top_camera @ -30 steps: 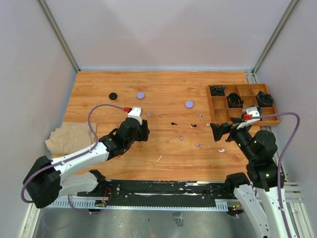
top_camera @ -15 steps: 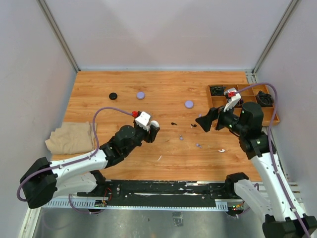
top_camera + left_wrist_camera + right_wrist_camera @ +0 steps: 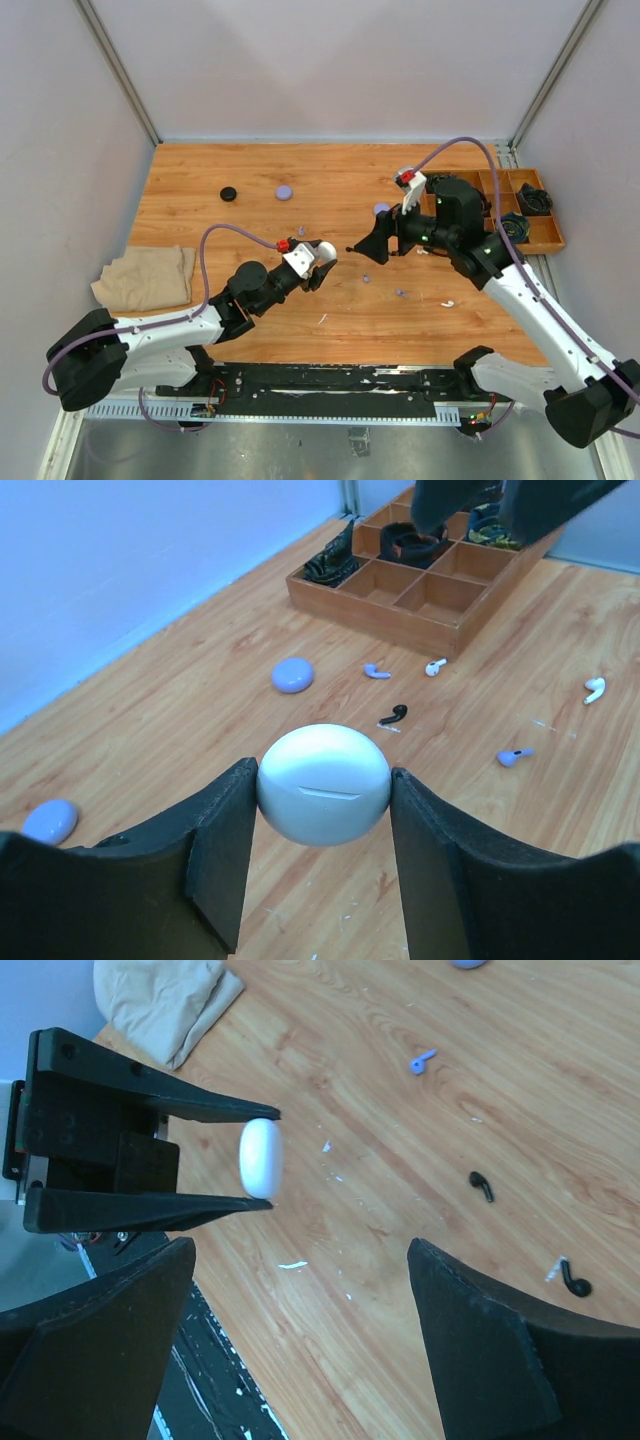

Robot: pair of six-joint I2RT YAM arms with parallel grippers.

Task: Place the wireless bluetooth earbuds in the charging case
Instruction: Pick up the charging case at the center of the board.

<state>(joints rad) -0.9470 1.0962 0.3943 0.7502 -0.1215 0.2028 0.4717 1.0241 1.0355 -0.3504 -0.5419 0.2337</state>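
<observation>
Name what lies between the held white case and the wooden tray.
Left wrist view: a black earbud nearest the white case, then a lavender earbud and a white earbud just before the wooden tray.

Nothing written can be read in any of the views: no text, label, brand mark, number or sign. The closest surface, the white charging case [image 3: 323, 798] at the centre of the left wrist view, carries only a thin dark seam line, which is not lettering.
</observation>
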